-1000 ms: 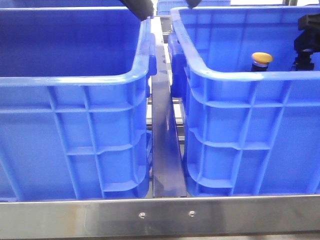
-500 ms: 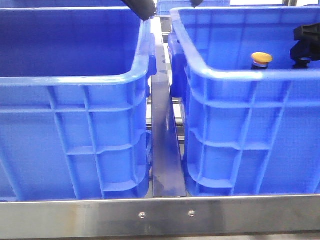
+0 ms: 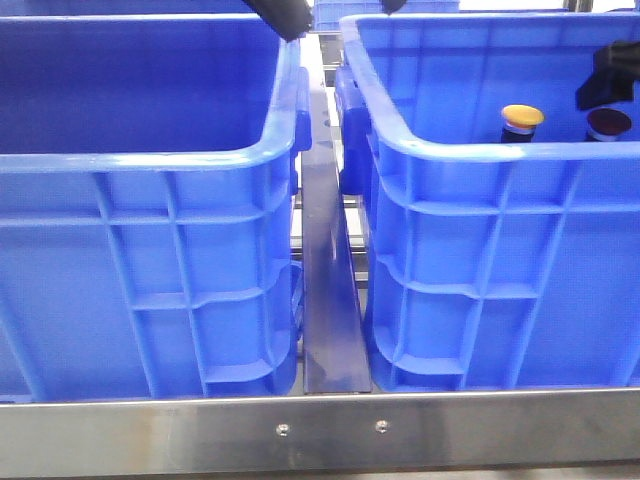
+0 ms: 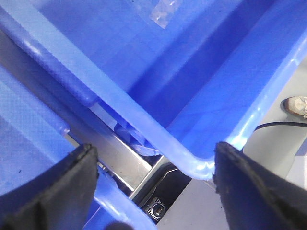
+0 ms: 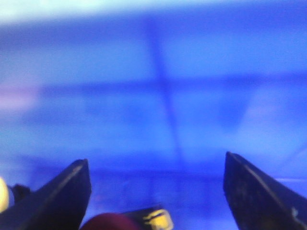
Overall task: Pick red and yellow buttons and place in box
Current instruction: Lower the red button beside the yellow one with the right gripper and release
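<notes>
Blue box [image 3: 480, 150] holds red button [image 3: 607, 124] just below R gripper [image 5: 156, 191], jaws wide.

The near rim of the right blue crate [image 3: 500, 150] hides the lower part of the bodies of the yellow button [image 3: 522, 117] and the dark red button [image 3: 608, 124]; their caps show. The right gripper [image 3: 612, 78] is cut by the frame's edge, the left gripper [image 3: 282, 17] by its top. The right wrist view is blurred, the red cap [image 5: 111, 222] cropped.
</notes>
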You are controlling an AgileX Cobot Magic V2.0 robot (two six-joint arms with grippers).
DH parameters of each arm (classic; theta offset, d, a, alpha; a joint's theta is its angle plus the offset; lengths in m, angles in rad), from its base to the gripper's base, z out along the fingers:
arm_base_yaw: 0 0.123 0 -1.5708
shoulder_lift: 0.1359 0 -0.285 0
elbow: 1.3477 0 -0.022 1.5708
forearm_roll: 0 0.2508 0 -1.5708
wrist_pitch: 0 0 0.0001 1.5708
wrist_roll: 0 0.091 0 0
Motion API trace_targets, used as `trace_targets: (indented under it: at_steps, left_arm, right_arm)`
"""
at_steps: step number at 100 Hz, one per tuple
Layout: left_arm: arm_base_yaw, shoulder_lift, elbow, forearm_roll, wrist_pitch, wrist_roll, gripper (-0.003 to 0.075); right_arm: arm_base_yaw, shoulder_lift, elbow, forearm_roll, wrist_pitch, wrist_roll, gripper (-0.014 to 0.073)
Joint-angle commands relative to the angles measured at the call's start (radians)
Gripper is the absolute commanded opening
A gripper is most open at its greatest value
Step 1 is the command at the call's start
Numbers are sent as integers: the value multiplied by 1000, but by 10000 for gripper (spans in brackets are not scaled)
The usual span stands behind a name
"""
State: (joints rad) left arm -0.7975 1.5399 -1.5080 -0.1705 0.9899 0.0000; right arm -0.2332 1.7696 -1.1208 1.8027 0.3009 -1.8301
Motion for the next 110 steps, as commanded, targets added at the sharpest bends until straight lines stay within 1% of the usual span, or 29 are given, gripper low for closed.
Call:
trace_targets:
  at_steps: [1, 14, 20, 23, 30, 35, 37, 42, 44, 49, 51, 56, 58, 61, 69, 75, 88, 110]
  left_arm:
    - [-6, -46, -32, -23, -36, 0, 483]
    - [-6, -46, -32, -23, -36, 0, 483]
    - [-6, -46, -32, -23, -38, 0, 481]
    - [-4, -46, -32, -21, -38, 0, 479]
    - [7, -47, -32, -21, -40, 0, 470]
    - [20, -48, -32, -21, -48, 0, 440]
    - [27, -48, -32, -21, -57, 0, 428]
    - [46, -48, -32, -19, -73, 0, 358]
    - [56, -48, -32, -17, -75, 0, 335]
    - [83, -48, -32, -17, -81, 0, 225]
    - [97, -48, -32, -17, -80, 0, 195]
    - [131, -48, -32, -17, -80, 0, 76]
    - [146, -48, -32, -14, -80, 0, 48]
    - [167, -48, -32, -7, -80, 0, -20]
    - [229, -48, -30, 38, -80, 0, -20]
    - [272, -51, -28, 42, -73, 0, -20]
    - [363, -73, -21, 54, -89, 0, -20]
    - [512, -158, 103, 74, -173, 0, -20]
  right_arm:
    - [-7, -97, -1, 95, 17, -8, 593]
    - [-7, -177, 65, 95, -5, -8, 588]
    - [-7, -224, 99, 95, -5, -8, 557]
    - [-7, -247, 121, 95, -5, -8, 528]
    - [-7, -306, 168, 95, -4, -8, 417]
    - [-7, -350, 205, 95, 0, -8, 310]
    - [-7, -370, 221, 95, 0, -8, 283]
    - [-7, -417, 259, 95, 0, -8, 187]
    - [-7, -438, 271, 95, 0, -8, 167]
    - [-7, -485, 314, 95, -2, -8, 99]
    - [-7, -505, 324, 95, -2, -8, 85]
    - [-7, -550, 365, 95, -2, -8, 41]
    - [-7, -569, 375, 95, -2, -8, 33]
    - [-7, -600, 400, 95, 0, -8, 15]
    - [-7, -670, 455, 95, 5, -7, -8]
    - [-7, -724, 496, 95, 5, -7, -18]
    - [-7, -824, 560, 95, 6, -7, -19]
    - [-7, -944, 624, 95, 32, -7, -19]
